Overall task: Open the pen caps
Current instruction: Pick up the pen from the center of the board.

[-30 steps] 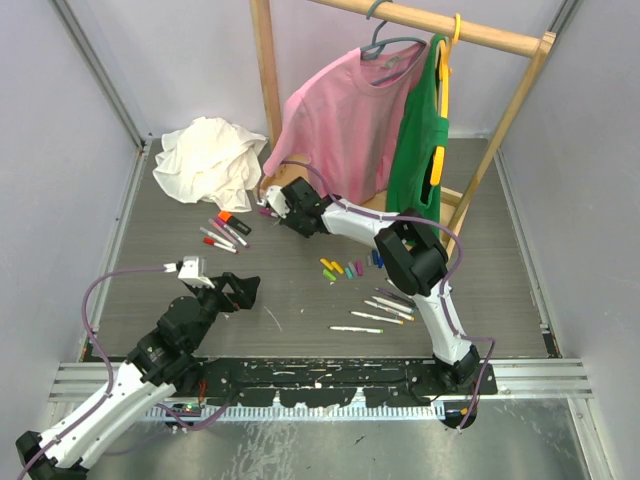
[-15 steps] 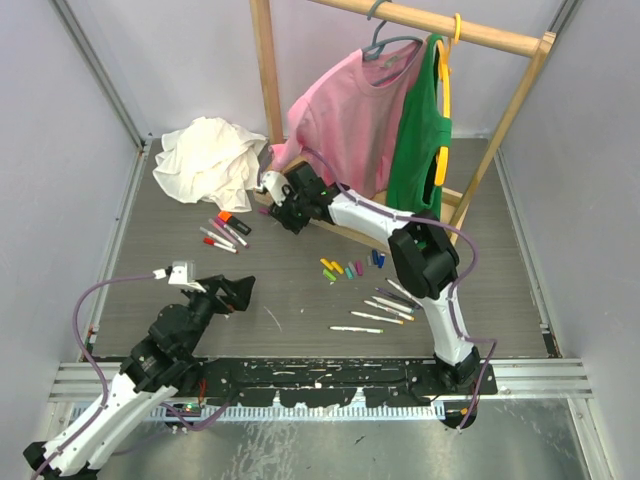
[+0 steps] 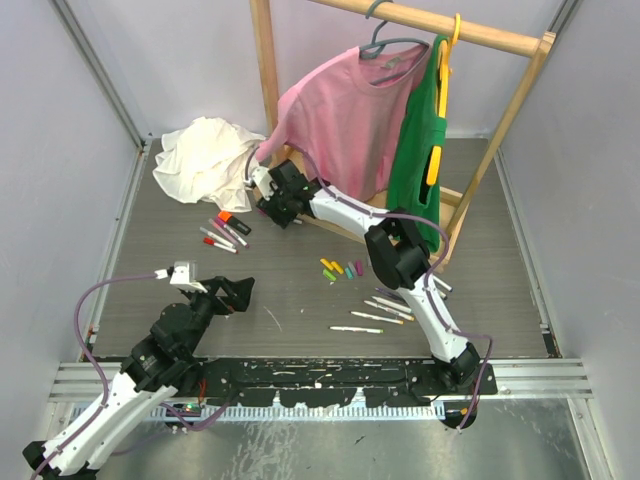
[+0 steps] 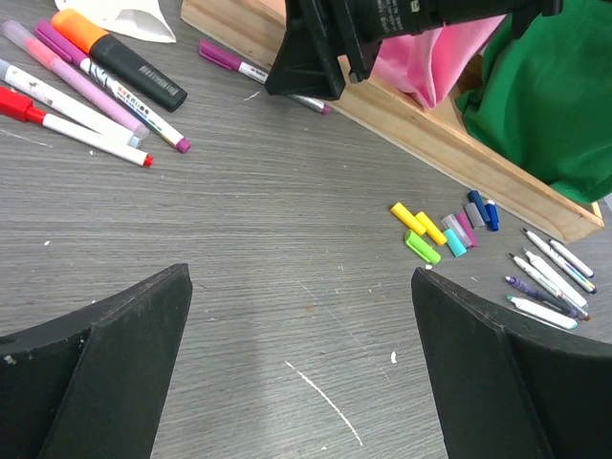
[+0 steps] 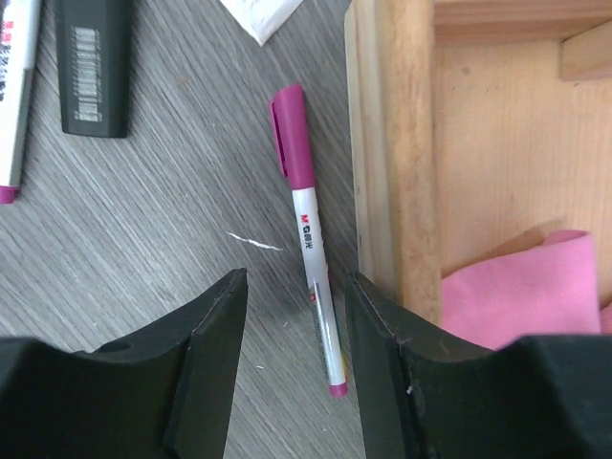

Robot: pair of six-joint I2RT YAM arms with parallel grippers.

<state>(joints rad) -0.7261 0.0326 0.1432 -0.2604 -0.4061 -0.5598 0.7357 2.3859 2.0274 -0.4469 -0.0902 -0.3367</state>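
A white pen with a magenta cap [image 5: 311, 258] lies on the table against the wooden rack base, and it also shows in the left wrist view [image 4: 239, 67]. My right gripper [image 5: 292, 368] is open just above it, one finger on each side of the pen's rear half; in the top view the gripper [image 3: 270, 203] is by the rack post. My left gripper [image 4: 301, 373] is open and empty over bare table, also seen from the top [image 3: 240, 290]. Loose pen caps [image 3: 342, 268] lie in a row mid-table [image 4: 445, 228]. Several capped pens [image 3: 222, 233] lie at the left [image 4: 86, 81].
The wooden rack base beam [image 5: 392, 143] runs right beside the magenta pen. Several uncapped pens [image 3: 385, 305] lie right of the caps. A black marker with an orange end [image 4: 124, 57] lies by the capped pens. White cloth [image 3: 208, 160], pink shirt [image 3: 345, 120] and green shirt [image 3: 420, 140] are at the back.
My right gripper has moved up and left towards the rack post, over the magenta pen. My left arm drew back slightly, then stayed still.
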